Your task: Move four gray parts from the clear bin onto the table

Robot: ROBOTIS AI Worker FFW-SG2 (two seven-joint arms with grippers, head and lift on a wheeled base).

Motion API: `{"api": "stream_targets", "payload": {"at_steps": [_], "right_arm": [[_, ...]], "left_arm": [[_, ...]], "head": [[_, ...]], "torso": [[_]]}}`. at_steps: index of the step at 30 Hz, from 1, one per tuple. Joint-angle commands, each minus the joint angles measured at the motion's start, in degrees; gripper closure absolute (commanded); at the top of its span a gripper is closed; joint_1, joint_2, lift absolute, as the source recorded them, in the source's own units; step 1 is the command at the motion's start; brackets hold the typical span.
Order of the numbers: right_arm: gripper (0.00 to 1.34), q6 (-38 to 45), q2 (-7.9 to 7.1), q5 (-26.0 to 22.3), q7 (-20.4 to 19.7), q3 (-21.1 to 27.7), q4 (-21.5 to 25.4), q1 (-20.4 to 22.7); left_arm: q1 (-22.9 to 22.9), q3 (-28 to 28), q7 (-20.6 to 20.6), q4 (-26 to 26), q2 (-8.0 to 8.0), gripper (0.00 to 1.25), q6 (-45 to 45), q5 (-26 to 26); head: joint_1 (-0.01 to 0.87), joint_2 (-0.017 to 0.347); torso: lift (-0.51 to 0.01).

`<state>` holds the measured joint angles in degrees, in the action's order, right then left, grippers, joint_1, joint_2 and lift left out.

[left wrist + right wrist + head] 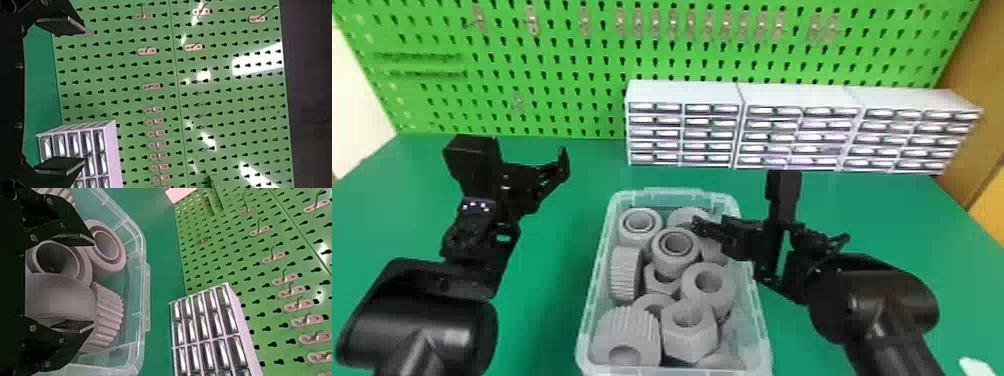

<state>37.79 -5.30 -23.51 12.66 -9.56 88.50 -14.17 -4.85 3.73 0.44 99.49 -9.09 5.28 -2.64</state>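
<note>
My right gripper (772, 230) is over the right side of the clear bin (762, 320), fingers apart. In the right wrist view the open gripper (94, 282) has a smooth gray part (60, 299) between its fingers, not visibly gripped; a ribbed part (107, 315) lies just beyond. Several gray parts fill the bin, among them a round one (638, 225), a central ring (676, 247), a nut (688, 327) and a ribbed gear (627, 335). My left gripper (529, 167) stands open over the table, left of the bin; the left wrist view shows the gripper (83, 97) holding nothing.
White drawer cabinets (682, 122) stand along the back of the green table (552, 280), before a green pegboard (572, 65) with metal hooks. The bin's far wall (147, 293) rises beyond the right gripper. A small white object (977, 367) lies at bottom right.
</note>
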Motion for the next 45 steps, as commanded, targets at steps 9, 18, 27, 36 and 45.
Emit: {"api": "stream_targets", "payload": {"at_steps": [9, 18, 27, 36, 45], "right_arm": [[0.51, 0.1, 0.47, 1.4, -0.9, -0.6, -0.8, -0.1], [0.51, 0.1, 0.56, 1.2, -1.3, -2.6, -0.8, -0.2], [0.51, -0.2, -0.32, -0.5, -1.3, -6.8, -1.2, -1.5], [0.51, -0.2, -0.50, -1.4, -1.3, -7.3, -1.0, -1.7], [0.51, 3.0, -0.41, 1.0, -1.3, -4.3, 3.3, 0.1]], "left_arm": [[-0.2, 0.0, -0.6, 0.0, -0.05, 0.11, 0.8, -0.2], [-0.3, 0.1, -1.0, 0.0, -0.05, 0.11, 1.1, -0.2], [-0.8, 0.4, -1.2, 0.0, -0.05, 0.11, 1.2, -0.2], [-0.7, 0.3, -1.3, 0.0, -0.05, 0.11, 1.3, -0.2], [-0.5, 0.1, -1.4, -0.1, -0.05, 0.11, 1.4, -0.2]], "head": [[0.678, 0.034], [0.678, 0.034], [0.678, 0.034], [0.678, 0.034], [0.678, 0.034]], "torso": [[-0.050], [-0.050], [-0.050], [-0.050], [-0.050]]}}
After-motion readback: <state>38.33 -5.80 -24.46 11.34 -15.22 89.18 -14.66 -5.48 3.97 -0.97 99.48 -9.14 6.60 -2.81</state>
